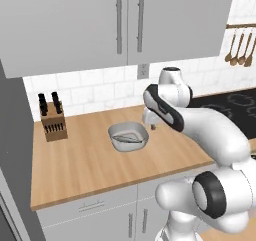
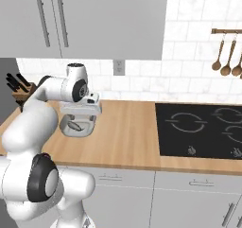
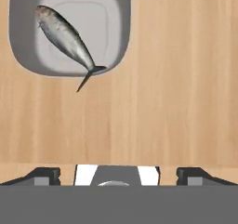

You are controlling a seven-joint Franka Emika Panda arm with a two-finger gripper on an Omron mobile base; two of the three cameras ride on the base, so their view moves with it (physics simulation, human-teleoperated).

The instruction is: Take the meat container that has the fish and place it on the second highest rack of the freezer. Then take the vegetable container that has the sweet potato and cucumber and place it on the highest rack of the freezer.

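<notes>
The meat container (image 1: 128, 136) is a shallow rounded-square light grey bowl on the wooden counter, also seen as the bowl (image 2: 77, 126) partly behind my hand. The silvery fish (image 3: 65, 37) lies slantwise in the bowl (image 3: 116, 28), its tail poking over the rim. My gripper (image 1: 152, 127) hovers just right of the bowl and above the counter, pointing down, open with nothing between its fingertips (image 3: 44, 174). The vegetable container, sweet potato and cucumber are out of view. The freezer's racks are out of view.
A knife block (image 1: 52, 122) stands at the counter's back left. A black stovetop (image 2: 203, 127) lies to the right, with wooden utensils (image 2: 227, 57) hanging above it. Wall cabinets (image 1: 120, 20) overhang the counter. A tall grey panel (image 1: 10, 160) borders its left end.
</notes>
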